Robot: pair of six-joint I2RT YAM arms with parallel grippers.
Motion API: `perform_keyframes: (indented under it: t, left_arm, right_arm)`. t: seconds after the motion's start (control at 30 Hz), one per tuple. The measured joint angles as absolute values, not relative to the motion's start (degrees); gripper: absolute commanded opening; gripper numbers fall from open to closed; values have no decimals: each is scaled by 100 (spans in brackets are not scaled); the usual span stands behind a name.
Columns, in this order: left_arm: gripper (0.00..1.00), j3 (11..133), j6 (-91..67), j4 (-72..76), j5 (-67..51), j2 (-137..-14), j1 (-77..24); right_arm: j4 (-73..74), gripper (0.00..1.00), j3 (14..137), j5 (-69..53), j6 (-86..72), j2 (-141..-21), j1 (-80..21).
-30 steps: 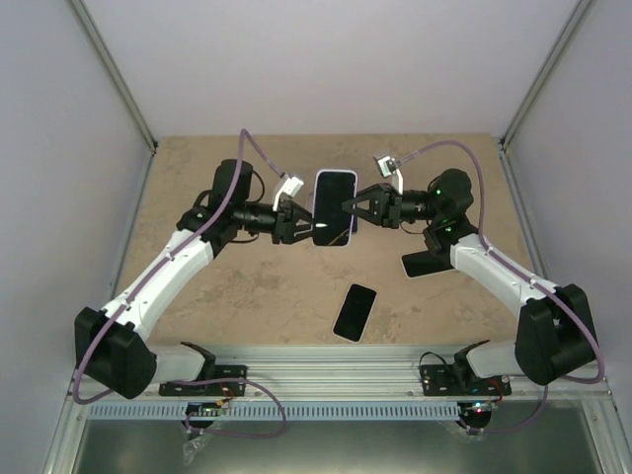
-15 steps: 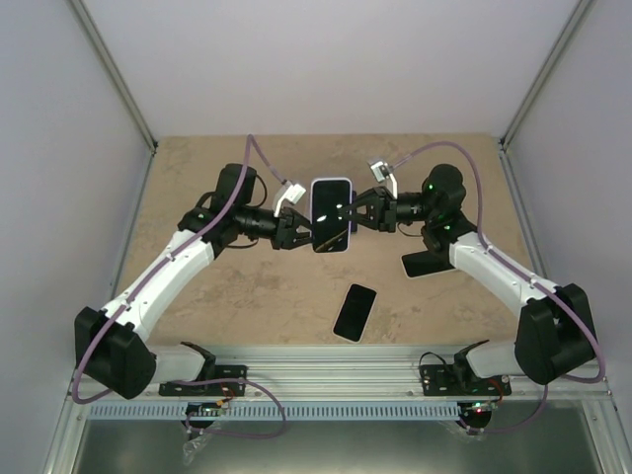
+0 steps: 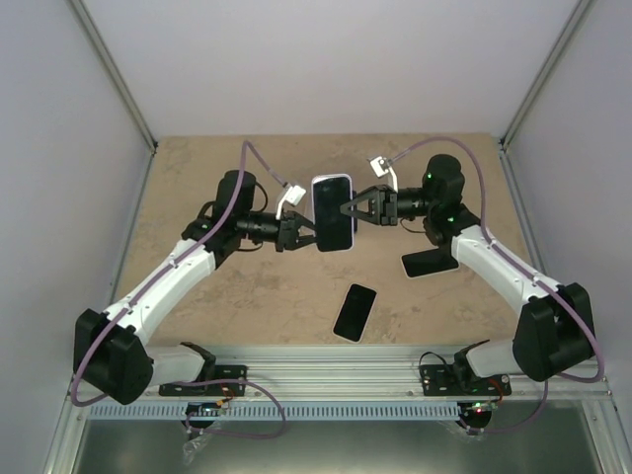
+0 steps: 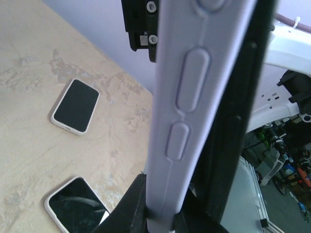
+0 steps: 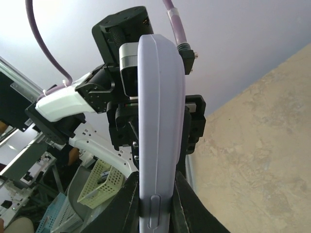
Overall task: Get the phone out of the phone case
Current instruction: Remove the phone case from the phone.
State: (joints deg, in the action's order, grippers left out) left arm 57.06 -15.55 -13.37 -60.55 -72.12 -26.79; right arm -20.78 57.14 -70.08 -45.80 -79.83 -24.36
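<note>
Left gripper (image 3: 308,234) just went from part-open to clamped. In its wrist view the fingers (image 4: 133,213) pinch the lavender phone case (image 4: 179,111) at lower centre, with the button covers running up the frame. Right gripper (image 3: 348,210) is unchanged, clenched on the opposite long edge. So the cased phone (image 3: 334,215) is now pinned from both sides in mid-air, upper centre of the overhead frame, above the table (image 3: 197,178). Reads as setup for the peel, and the phone looks still seated. Screen faces the overhead camera and the long axis runs near-straight, bottom to top of frame. Can't tell which end is the head. Beyond it, left side of the left wrist frame, one loose phone (image 4: 75,107) and a second phone (image 4: 73,208) lie flat on the table.
</note>
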Motion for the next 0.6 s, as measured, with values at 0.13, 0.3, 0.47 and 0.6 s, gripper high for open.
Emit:
perform_keyframes:
  t: [0.13,0.3,0.47,0.6]
  left_arm:
    - [0,5680,-1942,-816,-5946,-7212,-2757]
    - [0,5323,-2808,110,-5986,-7212,-2762]
    - [0,5092,-3446,602,-6014,-7264,-2626]
    - [0,5085,-3754,871,-6018,-7275,-2589]
  right_arm:
    - [-1721,35,5966,-6989,-4423,-7983,-2268]
    - [-1066,57,6429,-6547,-3791,-7983,-2069]
    - [-469,72,6766,-6117,-3085,-7905,-2005]
    - [40,82,6965,-5817,-2462,-7839,-2008]
